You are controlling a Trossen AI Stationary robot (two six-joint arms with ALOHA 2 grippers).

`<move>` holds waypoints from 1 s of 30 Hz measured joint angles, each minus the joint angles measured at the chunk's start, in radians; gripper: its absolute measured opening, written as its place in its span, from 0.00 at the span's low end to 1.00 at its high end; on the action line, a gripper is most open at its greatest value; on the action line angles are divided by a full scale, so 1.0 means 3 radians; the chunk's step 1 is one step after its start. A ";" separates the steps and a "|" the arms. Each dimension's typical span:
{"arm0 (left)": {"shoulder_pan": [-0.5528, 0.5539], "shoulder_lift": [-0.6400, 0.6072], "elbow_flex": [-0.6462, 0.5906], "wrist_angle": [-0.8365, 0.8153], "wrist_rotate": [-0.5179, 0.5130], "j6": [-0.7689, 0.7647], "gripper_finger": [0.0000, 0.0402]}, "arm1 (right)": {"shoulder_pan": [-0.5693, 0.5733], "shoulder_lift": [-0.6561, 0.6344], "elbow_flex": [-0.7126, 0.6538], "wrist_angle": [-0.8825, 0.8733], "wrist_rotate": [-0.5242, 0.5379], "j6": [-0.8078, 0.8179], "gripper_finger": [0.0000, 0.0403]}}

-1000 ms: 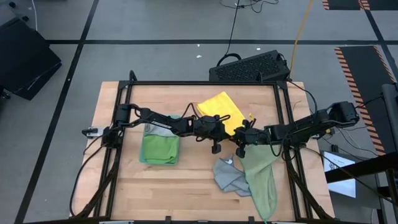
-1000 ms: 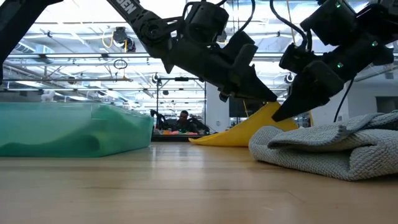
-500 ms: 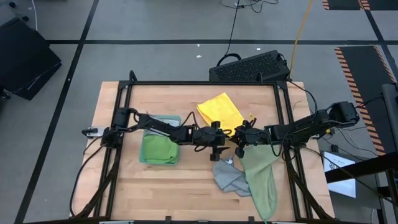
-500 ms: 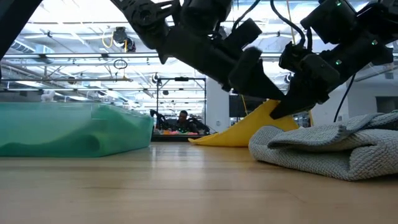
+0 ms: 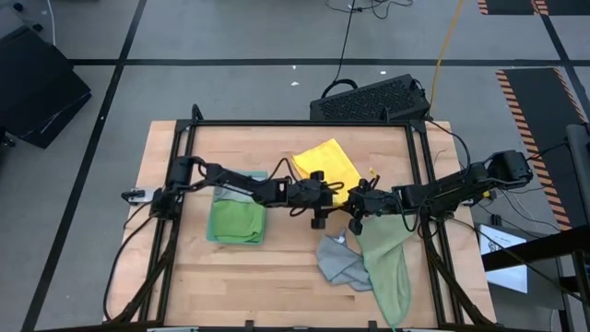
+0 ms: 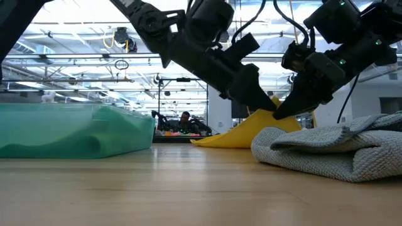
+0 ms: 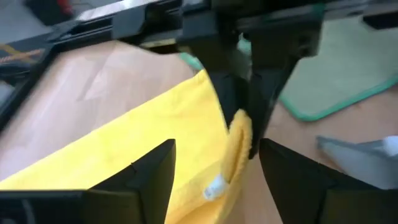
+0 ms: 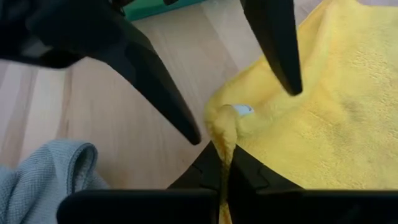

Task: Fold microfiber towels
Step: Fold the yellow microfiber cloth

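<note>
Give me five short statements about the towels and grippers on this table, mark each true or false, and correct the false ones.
1. The right gripper is shut on a corner of the yellow towel. True.
2. The left gripper is clamped shut on that towel. False: its fingers stand open on either side of the pinched corner.
3. The grey towel lies folded flat in a neat square. False: it sits crumpled beside the pale sage green towel.
4. A bright green towel lies on the left part of the table. True.
5. The pale sage green towel is spread on top of the yellow one. False: the two lie apart.
</note>
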 joint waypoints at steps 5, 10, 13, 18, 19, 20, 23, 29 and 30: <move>0.0106 0.0001 0.0000 -0.0010 0.0472 -0.0074 0.57 | 0.0000 0.0000 0.0000 0.0000 -0.0001 -0.0022 0.00; 0.0173 0.0003 -0.0001 0.0128 0.0691 -0.0022 0.51 | 0.0000 0.0000 0.0000 -0.0001 -0.0069 -0.0084 0.00; 0.0201 0.0003 0.0000 0.0248 0.0894 0.0055 0.43 | 0.0000 0.0000 0.0000 -0.0002 -0.0079 -0.0097 0.00; 0.0226 0.0003 0.0000 0.0074 0.1014 0.0069 0.31 | 0.0000 0.0000 0.0000 -0.0003 -0.0079 -0.0098 0.00; 0.0240 0.0003 -0.0001 0.0039 0.1057 0.0065 0.29 | 0.0000 0.0000 0.0000 -0.0003 -0.0079 -0.0098 0.00; 0.0244 0.0003 -0.0001 0.0002 0.1059 0.0051 0.28 | 0.0000 0.0000 0.0000 -0.0003 -0.0079 -0.0105 0.00; 0.0248 0.0004 -0.0001 -0.0039 0.1006 0.0035 0.27 | 0.0000 0.0000 0.0000 -0.0004 -0.0079 -0.0168 0.00; 0.0247 0.0027 -0.0001 0.0141 0.1088 0.0030 0.26 | 0.0000 0.0000 0.0000 -0.0005 -0.0079 -0.0186 0.00; 0.0247 0.0050 0.0002 0.0184 0.1117 0.0041 0.26 | 0.0000 0.0000 0.0000 -0.0005 -0.0078 -0.0186 0.00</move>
